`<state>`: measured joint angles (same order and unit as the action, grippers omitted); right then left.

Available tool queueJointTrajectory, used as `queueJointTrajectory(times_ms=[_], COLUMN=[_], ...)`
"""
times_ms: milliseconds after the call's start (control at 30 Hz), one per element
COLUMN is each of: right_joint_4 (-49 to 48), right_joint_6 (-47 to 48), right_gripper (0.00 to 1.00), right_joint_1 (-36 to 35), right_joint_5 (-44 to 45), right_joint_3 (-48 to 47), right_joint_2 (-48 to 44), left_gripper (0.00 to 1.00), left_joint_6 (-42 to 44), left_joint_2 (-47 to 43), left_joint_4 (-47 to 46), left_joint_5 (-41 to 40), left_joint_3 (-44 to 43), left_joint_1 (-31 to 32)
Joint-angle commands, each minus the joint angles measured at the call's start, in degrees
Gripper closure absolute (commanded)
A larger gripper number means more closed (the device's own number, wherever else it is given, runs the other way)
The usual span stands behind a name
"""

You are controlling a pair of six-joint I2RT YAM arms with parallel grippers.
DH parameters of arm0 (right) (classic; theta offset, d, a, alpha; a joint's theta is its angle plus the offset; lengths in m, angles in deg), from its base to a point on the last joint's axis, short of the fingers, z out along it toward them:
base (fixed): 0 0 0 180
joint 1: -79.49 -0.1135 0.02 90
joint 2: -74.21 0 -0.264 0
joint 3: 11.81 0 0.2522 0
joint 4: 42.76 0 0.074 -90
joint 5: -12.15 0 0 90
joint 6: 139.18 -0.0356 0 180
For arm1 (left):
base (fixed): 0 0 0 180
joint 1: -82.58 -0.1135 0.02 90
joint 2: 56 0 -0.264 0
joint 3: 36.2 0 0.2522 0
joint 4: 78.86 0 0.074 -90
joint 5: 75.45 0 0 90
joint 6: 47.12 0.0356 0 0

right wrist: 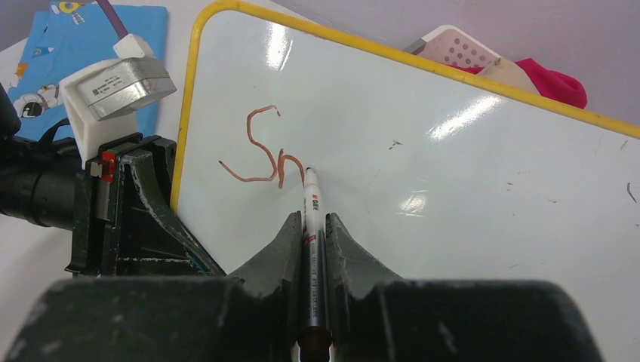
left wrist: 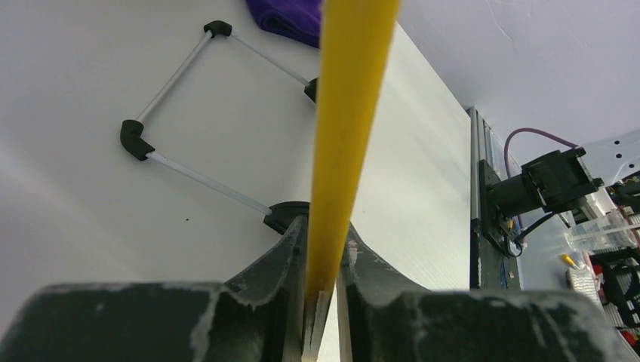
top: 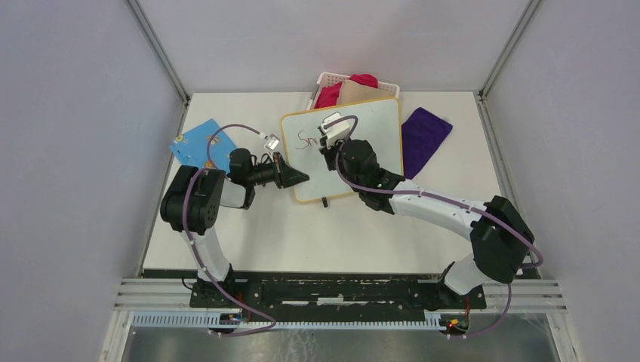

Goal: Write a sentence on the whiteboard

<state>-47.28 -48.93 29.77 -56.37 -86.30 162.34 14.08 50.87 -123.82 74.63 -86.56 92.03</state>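
The whiteboard (top: 381,128) with its yellow rim lies tilted at the back middle of the table. My left gripper (top: 298,179) is shut on the rim at the board's near left edge. In the left wrist view the rim (left wrist: 351,136) runs straight up between my left gripper's (left wrist: 326,249) fingers. My right gripper (right wrist: 309,226) is shut on a white marker (right wrist: 311,207). The marker's tip touches the whiteboard (right wrist: 453,173) just right of the sentence (right wrist: 260,147), which reads as a red "Sn". From above, the right gripper (top: 330,145) hovers over the board's left part beside the sentence (top: 306,139).
A white basket (top: 326,78) holding red and beige cloths stands behind the board. A purple cloth (top: 424,136) lies to the board's right. A blue cloth (top: 200,143) lies at the left, under the left arm's cable. Wire feet (left wrist: 189,173) show beneath the whiteboard.
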Motion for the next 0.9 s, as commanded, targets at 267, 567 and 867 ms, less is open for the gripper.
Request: queueJointTrajectory(times_ms=[267,567,867], right_joint_4=[-0.8,-1.3,-1.7], right_joint_6=[-0.2,-0.2,-0.2], right_gripper=[1.00,1.00,1.00], right_joint_1=[2.0,2.1,2.1], right_joint_5=[3.9,3.6,2.5], right_joint_3=[0.7,4.3,6.6], right_joint_2=[-1.0,-2.4,-3.4], left_gripper=[0.98,0.98,0.98], left_joint_6=[3.7,4.1,4.3], left_joint_2=[-0.7,-0.7,-0.7], left_joint_4=[3.8,4.7,5.0], left_joint_5=[-3.0,-3.0,-3.0], left_joint_3=[-0.4,-0.5,-0.6], left_joint_1=[0.2,0.3,0.5])
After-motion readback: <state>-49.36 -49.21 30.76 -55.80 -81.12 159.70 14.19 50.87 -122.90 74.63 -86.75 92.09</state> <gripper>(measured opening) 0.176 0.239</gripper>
